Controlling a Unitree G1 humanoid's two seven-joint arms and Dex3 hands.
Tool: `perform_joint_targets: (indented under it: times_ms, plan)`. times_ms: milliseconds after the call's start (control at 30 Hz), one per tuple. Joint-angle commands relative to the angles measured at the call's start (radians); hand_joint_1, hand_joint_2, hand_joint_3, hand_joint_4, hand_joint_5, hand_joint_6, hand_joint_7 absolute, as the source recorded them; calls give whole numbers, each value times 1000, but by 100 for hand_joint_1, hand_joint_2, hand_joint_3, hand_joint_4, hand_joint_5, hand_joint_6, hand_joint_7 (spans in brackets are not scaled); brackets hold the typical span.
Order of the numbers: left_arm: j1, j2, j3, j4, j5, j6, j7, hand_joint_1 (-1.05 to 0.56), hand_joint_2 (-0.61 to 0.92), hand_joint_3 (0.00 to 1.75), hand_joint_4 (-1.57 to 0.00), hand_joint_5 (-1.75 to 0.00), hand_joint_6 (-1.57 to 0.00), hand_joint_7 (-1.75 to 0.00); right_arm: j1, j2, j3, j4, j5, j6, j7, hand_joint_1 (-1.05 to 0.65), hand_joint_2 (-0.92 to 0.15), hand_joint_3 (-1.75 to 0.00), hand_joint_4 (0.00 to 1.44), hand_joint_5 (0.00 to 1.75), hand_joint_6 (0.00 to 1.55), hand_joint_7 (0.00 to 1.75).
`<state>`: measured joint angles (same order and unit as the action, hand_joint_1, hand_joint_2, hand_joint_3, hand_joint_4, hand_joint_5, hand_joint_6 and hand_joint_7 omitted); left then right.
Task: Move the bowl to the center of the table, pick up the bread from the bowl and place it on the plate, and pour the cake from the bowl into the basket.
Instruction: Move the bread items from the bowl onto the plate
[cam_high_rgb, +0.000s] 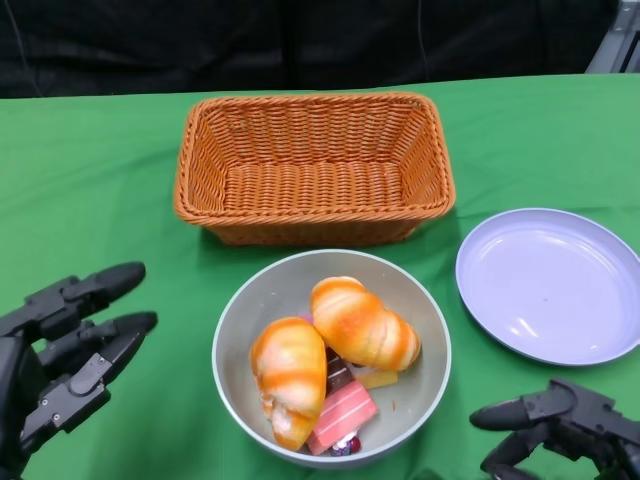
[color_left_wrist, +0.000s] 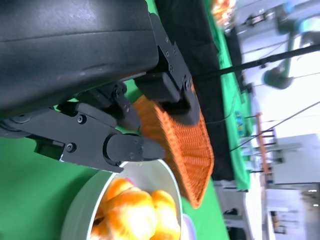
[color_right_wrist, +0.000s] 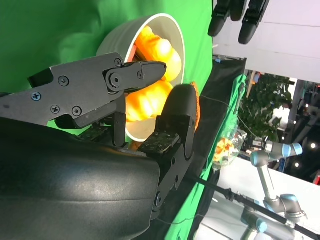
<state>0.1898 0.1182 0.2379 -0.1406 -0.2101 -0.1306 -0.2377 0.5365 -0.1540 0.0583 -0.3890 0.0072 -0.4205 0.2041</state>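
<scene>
Bowl (cam_high_rgb: 235, 330) sits at the near middle of the green table (cam_high_rgb: 90, 170), just in front of the basket (cam_high_rgb: 314, 165), with the plate (cam_high_rgb: 550, 285) close by on the robot's right. It looks near enough centred, so I judge the step in hand to be the bread pick.

Two breads in the bowl: one (cam_high_rgb: 290, 375) toward the robot's left, one (cam_high_rgb: 365, 322) toward its right, touching each other. Cake (cam_high_rgb: 343, 412) lies under and between them at the near rim (a small dark piece beside it, too small to tell).

Right hand (cam_high_rgb: 560, 425) hovers low at the near right, apart from the bowl, fingers spread, holding nothing. Left hand (cam_high_rgb: 65, 355) likewise, off to the bowl's left, fingers apart and empty.

How to do it well, as I see it:
- Right hand is the natural choice, since the plate is on its side.
- Take the right-side bread first; it rides highest and is free of the cake.
- Come down from above and close across its narrow width, gently: it looks soft.
- Lift straight up before going sideways, or the bowl may get dragged.
- Left hand could steady the bowl's rim.
</scene>
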Motion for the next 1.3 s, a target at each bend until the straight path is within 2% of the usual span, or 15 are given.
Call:
perform_joint_targets:
  times_ms: [33, 67, 167, 267, 500, 700, 900, 1100, 1300]
  plan:
    - [-23, 13, 9, 54, 2, -75, -11, 1, 92, 37, -77, -107, -109, -37, 3, -22, -28, -38, -25, -21, -5, -42, -92, -6, 56, 79, 58, 46]
    - [-32, 13, 5, 69, -4, -81, -15, 1, 92, 37, -77, -110, -109, -38, 8, -25, -34, -63, -51, -7, -9, -43, -92, -6, 57, 77, 58, 44]
    - [-49, 18, -9, 105, 9, -106, -20, 2, 92, 37, -76, -128, -103, -60, 17, -31, -45, -152, -135, 53, -19, -53, -92, -6, 53, 60, 55, 27]
    - [-59, 27, -20, 139, 32, -140, -24, 2, 92, 37, -76, -133, -97, -74, 6, -30, -41, -223, -197, 119, -15, -56, -92, -4, 50, 53, 55, 19]
    - [-84, 21, -35, 214, 84, -220, 8, 1, 92, 36, -78, -132, -93, -81, -99, -39, -3, -295, -365, 250, 5, -64, -92, -5, 50, 49, 54, 12]
    - [-100, 18, -40, 263, 111, -274, 26, 0, 92, 39, -76, -136, -89, -89, -200, -27, 59, -324, -549, 398, 24, -67, -92, -2, 54, 32, 56, 3]
    - [-117, 23, -46, 311, 131, -318, 37, 1, 91, 42, -75, -141, -85, -97, -310, -1, 129, -263, -700, 472, -2, -72, -92, -6, 57, 28, 55, 1]
    - [-140, 25, -51, 354, 134, -346, 40, 0, 90, 43, -75, -142, -84, -100, -443, 37, 205, -99, -850, 520, -74, -76, -92, -11, 60, 26, 57, 1]
    - [-151, 28, -57, 385, 150, -378, 50, -1, 89, 44, -75, -143, -83, -102, -526, 69, 270, 18, -944, 583, -109, -77, -92, -9, 59, 21, 55, 0]
